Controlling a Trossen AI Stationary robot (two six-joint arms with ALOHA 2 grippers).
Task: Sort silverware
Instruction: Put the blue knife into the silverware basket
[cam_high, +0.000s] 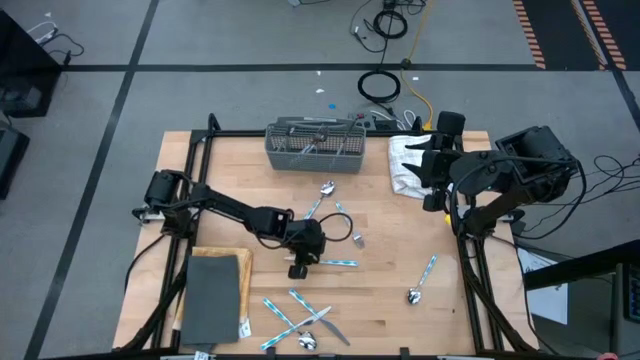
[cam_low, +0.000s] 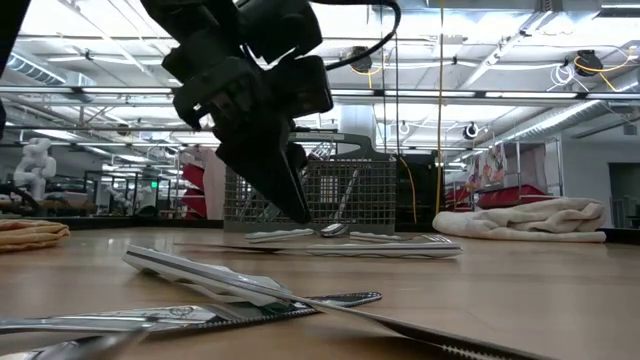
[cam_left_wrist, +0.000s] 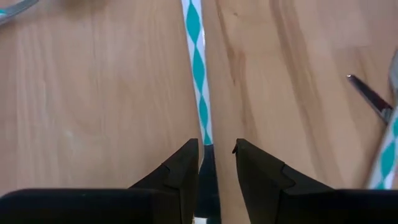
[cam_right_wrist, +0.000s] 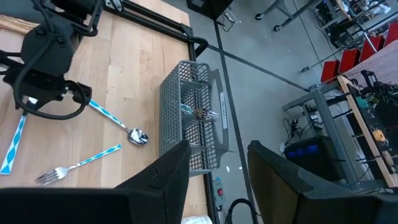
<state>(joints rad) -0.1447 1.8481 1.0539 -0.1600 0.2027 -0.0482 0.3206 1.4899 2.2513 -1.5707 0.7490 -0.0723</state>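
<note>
Well in front of the grey mesh basket (cam_high: 315, 146), the left pincer (cam_left_wrist: 216, 152) is lowered with fingers apart astride a teal-and-white utensil handle (cam_left_wrist: 198, 68) lying flat on the worktop (cam_high: 400, 290), apparently positioned for closing. Other silverware (cam_high: 300, 320) is scattered nearer the front edge. The right pincer (cam_right_wrist: 217, 162) is parked open beside the basket, by the white towel (cam_high: 408, 165).

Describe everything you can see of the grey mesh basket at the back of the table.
The grey mesh basket is a rectangular caddy of what looks like plastic lattice, standing upright on the wooden table at its far edge, near the middle. A handle arches over its top, and dividers split it into compartments. A few pieces of silverware already stand inside, heads up. The white towel lies beside it, apart. Neither gripper touches it.
</note>
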